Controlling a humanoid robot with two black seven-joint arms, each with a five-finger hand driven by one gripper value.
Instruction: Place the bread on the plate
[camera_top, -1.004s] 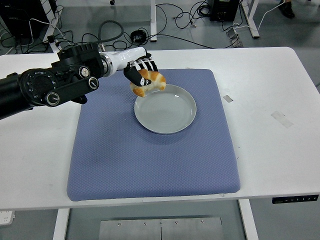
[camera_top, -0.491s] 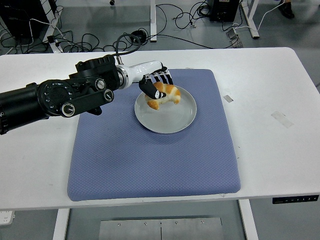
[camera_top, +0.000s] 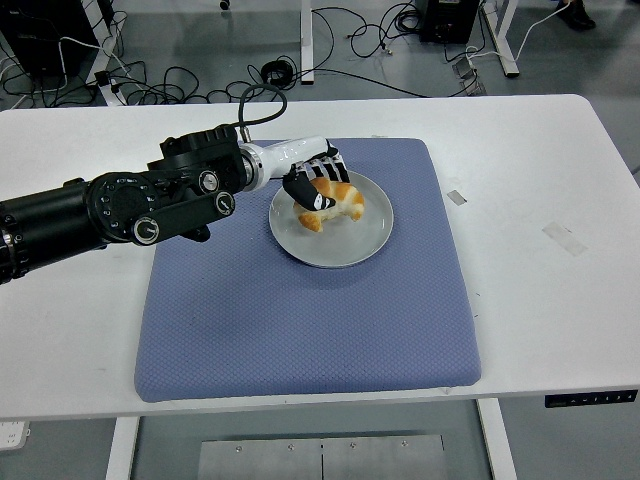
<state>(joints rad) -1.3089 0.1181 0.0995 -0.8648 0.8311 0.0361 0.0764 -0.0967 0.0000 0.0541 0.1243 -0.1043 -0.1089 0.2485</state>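
A golden croissant-shaped bread (camera_top: 335, 203) is over the upper middle of the grey-white plate (camera_top: 345, 245), low on it or touching it. My left hand (camera_top: 314, 185) comes in from the left and is curled around the bread's left side. The plate sits on the upper centre of the blue mat (camera_top: 300, 310). Part of the bread is hidden under the fingers. The right arm does not show.
The blue mat covers the middle of the white table (camera_top: 540, 220). Two bits of tape (camera_top: 456, 197) (camera_top: 565, 236) lie on the table to the right of the mat. Cables and table legs are on the floor behind.
My left hand carried the bread rightward from the plate's upper left rim to over the plate, then lowered it slightly toward the plate's surface.
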